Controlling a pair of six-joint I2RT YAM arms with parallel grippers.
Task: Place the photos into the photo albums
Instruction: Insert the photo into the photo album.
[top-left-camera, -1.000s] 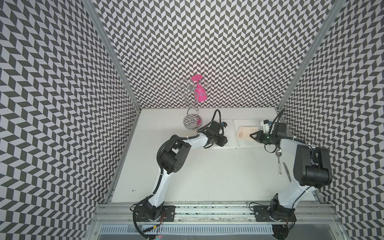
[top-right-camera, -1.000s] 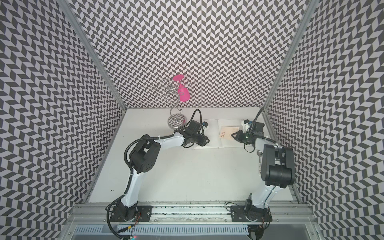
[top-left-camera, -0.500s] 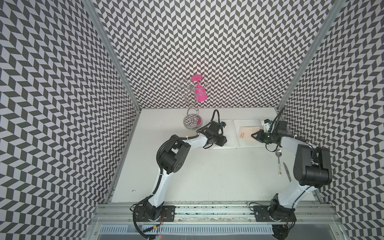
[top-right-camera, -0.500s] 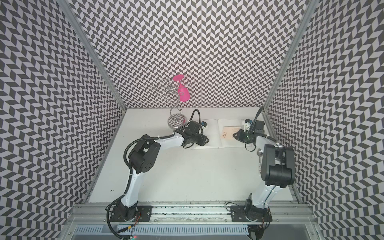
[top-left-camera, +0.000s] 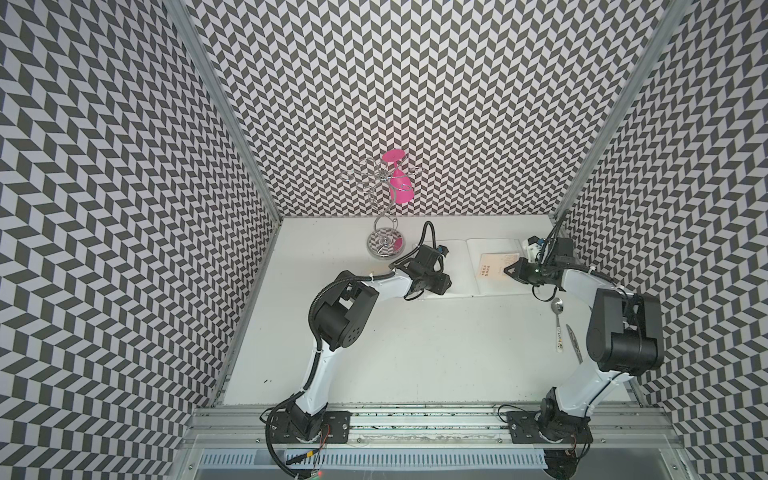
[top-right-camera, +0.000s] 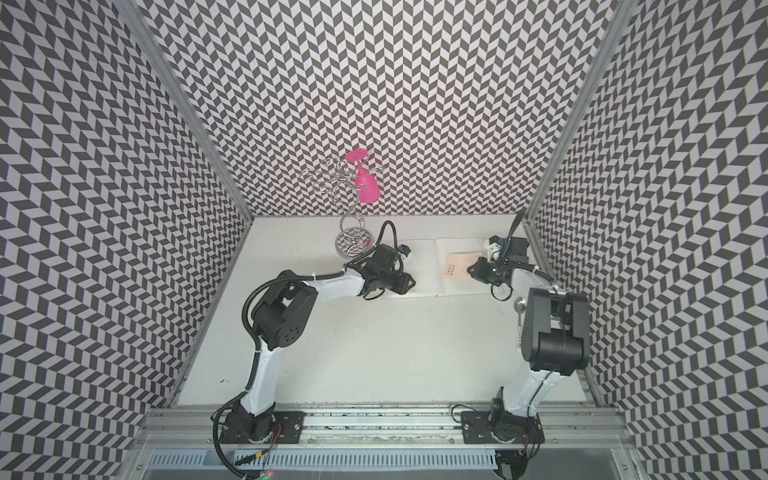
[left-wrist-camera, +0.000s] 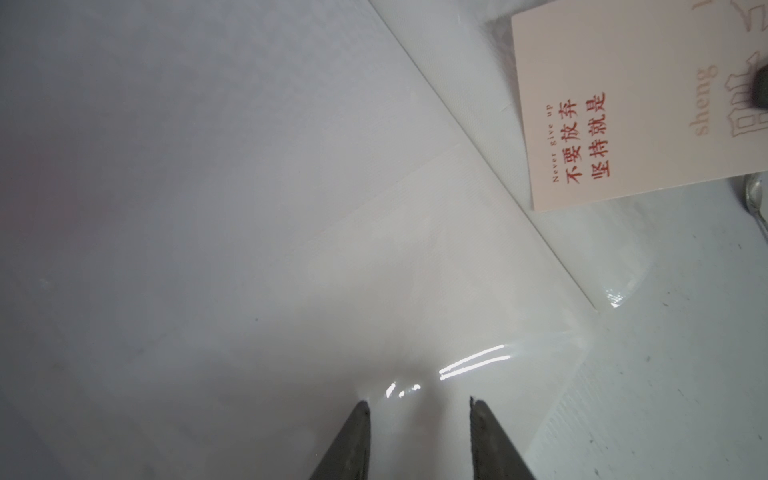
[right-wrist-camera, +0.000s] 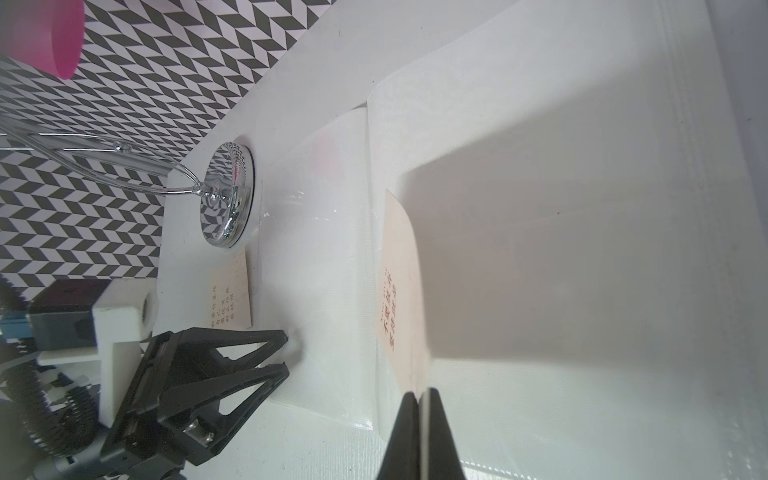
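Note:
The photo album (top-left-camera: 459, 266) (top-right-camera: 424, 270) lies open at the back of the table, its white pages showing in both top views. My left gripper (top-left-camera: 446, 282) (left-wrist-camera: 419, 405) is open, with both tips resting on the glossy sleeve of the left page and nothing between them. It also appears in the right wrist view as the left gripper (right-wrist-camera: 284, 351). My right gripper (top-left-camera: 507, 270) (right-wrist-camera: 420, 395) is shut on the edge of a cream photo (top-left-camera: 494, 266) (left-wrist-camera: 623, 104) (right-wrist-camera: 399, 282) with red characters, held over the right page. Another cream photo (right-wrist-camera: 232, 295) lies on the table beside the album.
A chrome wire stand (top-left-camera: 384, 245) holding an upside-down pink glass (top-left-camera: 401, 191) stands just left of the album. A spoon (top-left-camera: 557, 307) and a second utensil (top-left-camera: 575, 345) lie by the right arm. Patterned walls close in on three sides.
My right gripper has shifted slightly to the right over the right page, carrying the cream photo. The left arm has shifted slightly to the left.

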